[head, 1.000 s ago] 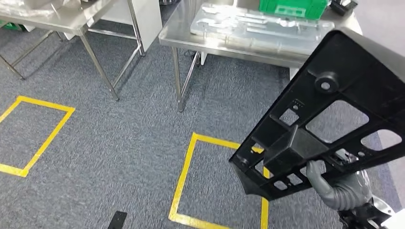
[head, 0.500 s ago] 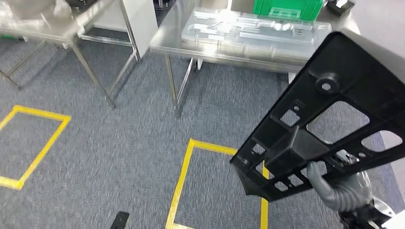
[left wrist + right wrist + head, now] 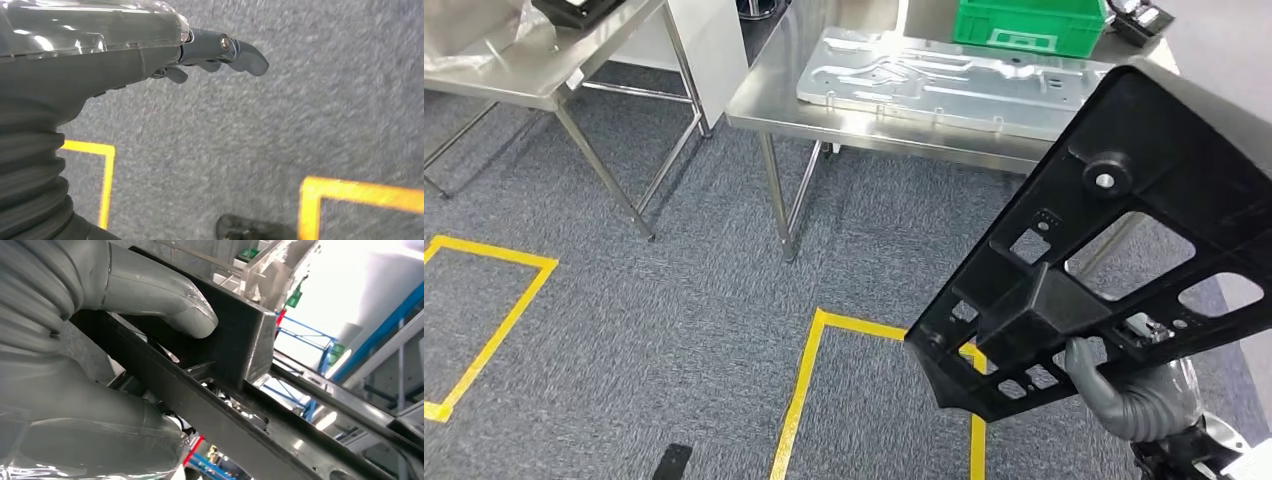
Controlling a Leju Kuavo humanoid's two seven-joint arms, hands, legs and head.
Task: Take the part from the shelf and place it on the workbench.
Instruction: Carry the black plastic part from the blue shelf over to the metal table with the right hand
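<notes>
A large black plastic frame part (image 3: 1114, 240) with several cut-outs is held up at the right of the head view, tilted. My right hand (image 3: 1139, 395) grips its lower edge, the grey thumb pressed on a block of the part. In the right wrist view that thumb (image 3: 165, 297) lies on the black part (image 3: 235, 345). The steel workbench (image 3: 844, 125) stands ahead, beyond the part. My left hand (image 3: 210, 50) hangs over the carpet, fingers loosely extended and holding nothing.
A moulded metal tray (image 3: 944, 80) and a green crate (image 3: 1029, 22) lie on the workbench. A second steel table (image 3: 534, 70) stands at the left. Yellow tape squares (image 3: 809, 390) mark the grey carpet. A dark shape (image 3: 670, 463) lies low on the floor.
The whole scene has slid down and left in the head view, so the camera has moved nearer the workbench. The part stays held in my right hand the same way.
</notes>
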